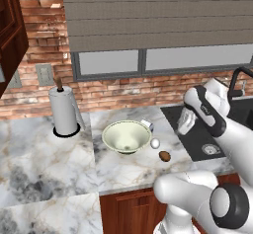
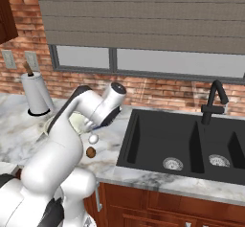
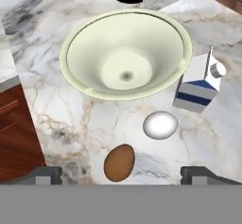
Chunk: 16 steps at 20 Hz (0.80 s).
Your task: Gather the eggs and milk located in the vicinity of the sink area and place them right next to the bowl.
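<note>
**Jaws spread wide, nothing between them, above the eggs by the bowl**

Spread wide apart and empty: gripper [image 3: 121, 173] low in the hand view, one dark fingertip [image 3: 45, 175] at lower left, the other at lower right, bare marble and the brown egg [image 3: 119, 162] between them. In the left base view, held above the counter at middle right, at the sink's [image 1: 197, 139] left edge.

Open marble counter [image 1: 44, 164] at lower left of the left base view, front edge crossing the lower middle, wood cabinet front beneath. In the hand view, counter edge and brown cabinet at far left, well clear of the eggs. Little room between bowl [image 3: 125, 53] and milk [image 3: 198, 83]: carton just beside the rim at middle right, contact not discernible. White egg [image 3: 160, 124] at centre right, just below the bowl and the carton, apart from both. Brown egg lower centre, near the white one, not touching.

Bowl wide, round, pale cream-green, narrow base, empty. Carton white, gable top, small grey cap, dark blue lower band with a white stripe. White egg smooth and glossy; brown egg darker, matte.

No readable writing on the carton.

Paper-towel roll [image 1: 64, 110] upright at upper left of the left base view, on a dark round base. Black basin and dark curved faucet [image 2: 214, 101] at right of the right base view.
</note>
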Available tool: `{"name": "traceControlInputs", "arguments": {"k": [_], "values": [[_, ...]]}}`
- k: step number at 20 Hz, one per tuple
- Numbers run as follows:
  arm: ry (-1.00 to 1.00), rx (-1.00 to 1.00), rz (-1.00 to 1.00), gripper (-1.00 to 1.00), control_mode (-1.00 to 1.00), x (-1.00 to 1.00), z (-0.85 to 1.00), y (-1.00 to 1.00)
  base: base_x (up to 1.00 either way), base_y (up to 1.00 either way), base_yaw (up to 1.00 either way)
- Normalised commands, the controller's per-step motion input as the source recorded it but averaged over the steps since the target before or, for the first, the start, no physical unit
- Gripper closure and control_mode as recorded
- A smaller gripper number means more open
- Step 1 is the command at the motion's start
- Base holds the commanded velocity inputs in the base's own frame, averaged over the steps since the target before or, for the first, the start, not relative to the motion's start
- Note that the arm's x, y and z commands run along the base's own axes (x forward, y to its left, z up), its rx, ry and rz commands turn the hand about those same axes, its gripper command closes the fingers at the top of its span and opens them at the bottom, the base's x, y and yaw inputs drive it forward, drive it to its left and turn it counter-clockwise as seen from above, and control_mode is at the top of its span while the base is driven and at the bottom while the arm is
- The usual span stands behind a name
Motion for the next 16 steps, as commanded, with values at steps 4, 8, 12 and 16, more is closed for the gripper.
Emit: {"name": "traceControlInputs", "arguments": {"k": [4,8,12,16], "values": [[-0.37,0.0,0.19,-1.0,-1.0,-0.26,-0.01,-0.02,0.0,0.0,0.0],[-0.29,0.0,0.13,-1.0,-1.0,-0.13,-0.1,0.0,0.0,0.0,0.0],[-0.08,0.01,0.06,-1.0,-1.0,-0.01,-0.06,0.0,0.0,0.0,0.0],[0.0,0.03,0.04,-1.0,-1.0,0.0,-0.02,0.0,0.0,0.0,0.0]]}}
